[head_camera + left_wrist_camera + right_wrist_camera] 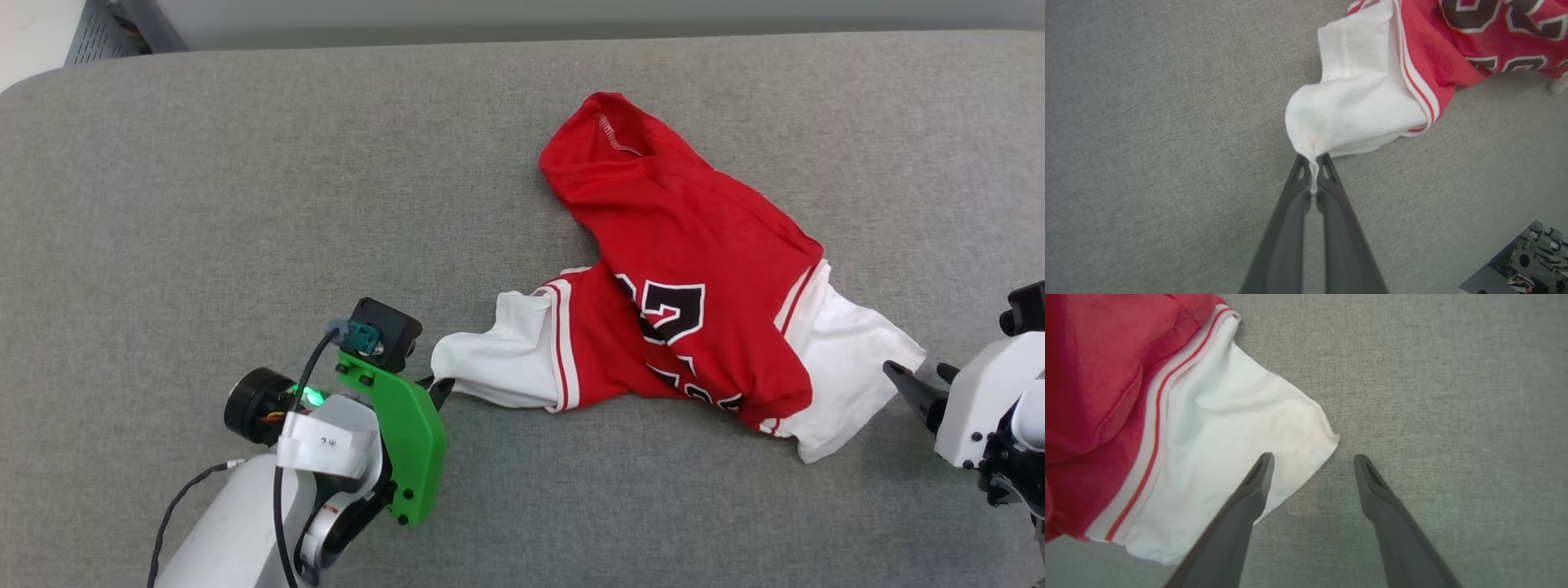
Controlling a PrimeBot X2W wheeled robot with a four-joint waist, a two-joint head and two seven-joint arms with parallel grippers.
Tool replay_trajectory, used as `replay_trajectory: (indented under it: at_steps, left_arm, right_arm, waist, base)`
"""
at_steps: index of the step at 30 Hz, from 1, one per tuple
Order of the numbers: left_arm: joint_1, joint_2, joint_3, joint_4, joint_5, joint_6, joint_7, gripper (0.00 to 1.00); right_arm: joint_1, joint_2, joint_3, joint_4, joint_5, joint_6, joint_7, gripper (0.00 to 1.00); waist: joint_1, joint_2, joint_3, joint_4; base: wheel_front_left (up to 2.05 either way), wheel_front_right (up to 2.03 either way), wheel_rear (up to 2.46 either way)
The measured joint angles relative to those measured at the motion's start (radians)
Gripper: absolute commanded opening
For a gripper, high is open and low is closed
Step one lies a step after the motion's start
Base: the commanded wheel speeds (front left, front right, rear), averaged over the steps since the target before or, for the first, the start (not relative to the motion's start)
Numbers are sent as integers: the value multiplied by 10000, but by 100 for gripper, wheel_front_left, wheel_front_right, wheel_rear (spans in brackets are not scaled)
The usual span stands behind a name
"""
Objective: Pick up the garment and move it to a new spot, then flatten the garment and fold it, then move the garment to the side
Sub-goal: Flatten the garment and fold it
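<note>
The garment (686, 278), a red jersey with white sleeves and a black "23", lies crumpled on the grey surface right of centre. My left gripper (439, 390) is shut on the tip of its left white sleeve (498, 359); in the left wrist view the gripper (1313, 160) pinches a thin tuft of that sleeve (1355, 110). My right gripper (918, 374) stands open at the corner of the right white sleeve (849, 359). In the right wrist view the gripper (1312, 459) straddles that sleeve's corner (1241, 428), one finger over the cloth, the other over bare surface.
The grey fabric surface (245, 204) stretches wide to the left and front of the garment. Its far edge runs along the top, with a dark grille (102, 33) beyond the back left corner.
</note>
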Motion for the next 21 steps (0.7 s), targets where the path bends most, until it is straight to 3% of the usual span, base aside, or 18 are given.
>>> replay_trajectory:
  at_steps: [11, 12, 13, 14, 21]
  left_arm:
    - [-126, -46, -69, 79, 25, -10, -355, 0]
    - [-125, -58, -65, 90, 23, -6, -370, 0]
    - [-121, -69, -59, 100, 19, 4, -416, 0]
    - [-121, -77, -56, 102, 2, 6, -431, 0]
    - [-98, -67, 44, 96, -36, 75, -644, 0]
  right_arm:
    - [-703, -443, 968, 1331, 456, -6, 546, 100]
    - [-731, -451, 1014, 1369, 518, -6, 621, 65]
    - [-764, -468, 1070, 1392, 564, -6, 683, 38]
    - [-792, -491, 1099, 1406, 593, -6, 715, 0]
    - [-844, -696, 1097, 1384, 782, -6, 633, 0]
  waist:
    - [0, 0, 501, 463]
    - [0, 0, 518, 480]
    - [0, 0, 532, 494]
    - [0, -1, 542, 502]
    - [0, 0, 352, 514]
  base:
    - [0, 0, 0]
    - [0, 0, 0]
    - [0, 0, 0]
    - [0, 0, 0]
    - [0, 0, 0]
